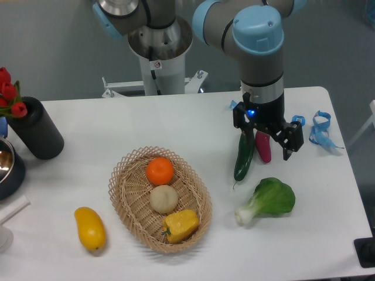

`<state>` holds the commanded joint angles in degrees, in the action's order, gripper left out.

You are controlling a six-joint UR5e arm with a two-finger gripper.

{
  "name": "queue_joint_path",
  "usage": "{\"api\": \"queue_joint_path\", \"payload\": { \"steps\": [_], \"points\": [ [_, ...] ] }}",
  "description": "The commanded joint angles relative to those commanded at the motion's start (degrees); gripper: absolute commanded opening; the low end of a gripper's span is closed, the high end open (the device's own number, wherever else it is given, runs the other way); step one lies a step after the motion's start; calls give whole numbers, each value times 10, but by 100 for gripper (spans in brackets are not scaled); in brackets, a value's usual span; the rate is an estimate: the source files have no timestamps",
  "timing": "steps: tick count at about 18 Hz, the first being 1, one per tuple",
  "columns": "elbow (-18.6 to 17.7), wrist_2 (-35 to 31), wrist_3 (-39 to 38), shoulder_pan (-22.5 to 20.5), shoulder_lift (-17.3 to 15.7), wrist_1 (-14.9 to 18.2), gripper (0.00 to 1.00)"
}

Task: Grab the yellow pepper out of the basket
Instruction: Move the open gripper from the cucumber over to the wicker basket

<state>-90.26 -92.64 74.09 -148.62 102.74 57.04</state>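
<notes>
The end effector point(267, 146) is held wide open and empty near the desk's point(193, 120) right edge, partly hiding a magenta pepper point(263, 147). The yellow pepper point(181, 225) is seen in the basket point(124, 199), near the front edge.

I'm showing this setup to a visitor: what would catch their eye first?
Probably the wicker basket at the table's centre, holding an orange, a pale ball and the yellow pepper. Next, the blue-capped arm's hand hanging over a green chili and a magenta one, right of the basket.
</notes>
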Motion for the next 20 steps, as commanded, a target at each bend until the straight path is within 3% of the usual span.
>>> {"api": "queue_joint_path", "payload": {
  "steps": [7,11,20],
  "points": [
    [-15,0,-4,4,-3,-3,100],
    [-52,10,-47,10,-3,-61,100],
    [-23,22,-204,64,53,-66,100]
  ]
}}
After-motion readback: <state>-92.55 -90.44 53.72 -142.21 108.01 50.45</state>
